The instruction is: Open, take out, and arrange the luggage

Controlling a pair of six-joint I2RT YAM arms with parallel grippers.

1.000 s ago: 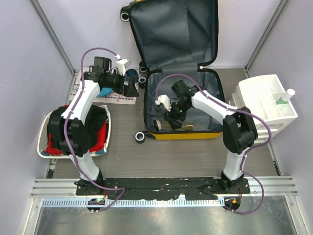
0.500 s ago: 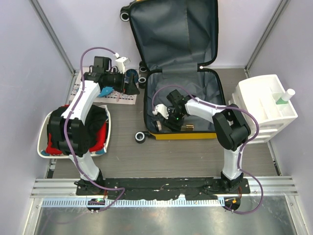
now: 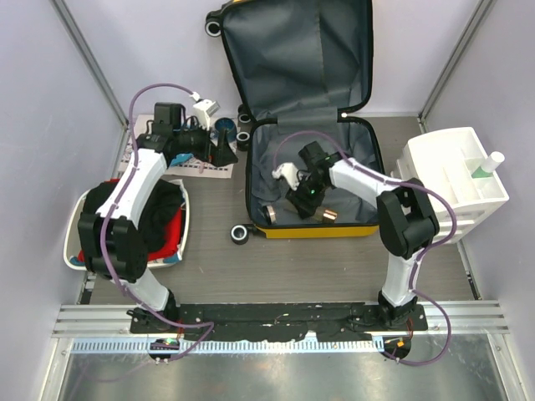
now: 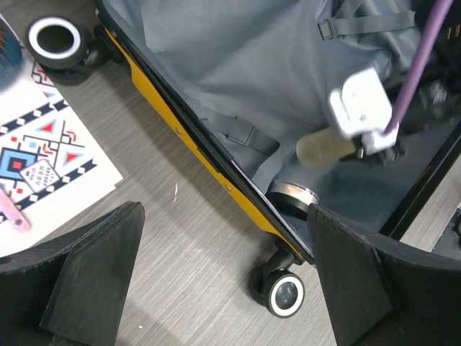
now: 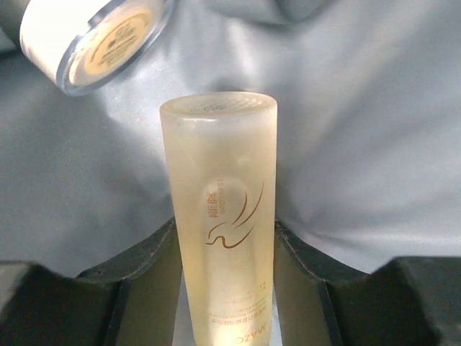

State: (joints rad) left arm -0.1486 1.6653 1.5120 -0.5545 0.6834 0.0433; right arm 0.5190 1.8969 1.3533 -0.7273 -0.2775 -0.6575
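The yellow luggage (image 3: 313, 230) lies open on the table, with its lid (image 3: 301, 58) leaning upright against the back wall and grey lining showing. My right gripper (image 3: 299, 200) is inside the base, shut on a frosted pale-yellow bottle (image 5: 220, 216) that it holds just above the lining. The bottle also shows in the left wrist view (image 4: 324, 148). A white-lidded jar (image 5: 94, 40) lies next to it in the suitcase. My left gripper (image 3: 227, 153) is open and empty above the table, just left of the suitcase's yellow edge (image 4: 209, 162).
A white drawer unit (image 3: 456, 180) with a green-and-white bottle (image 3: 487, 164) stands at the right. A white tray (image 3: 180, 242) holding red and black clothes sits at the left. A patterned sheet (image 4: 43, 151) and a blue cup (image 3: 224, 127) lie behind it. Black suitcase wheels (image 4: 284, 292) stick out.
My right gripper has shifted slightly right and back inside the suitcase with the bottle. My left arm has shifted a little to the left, still open.
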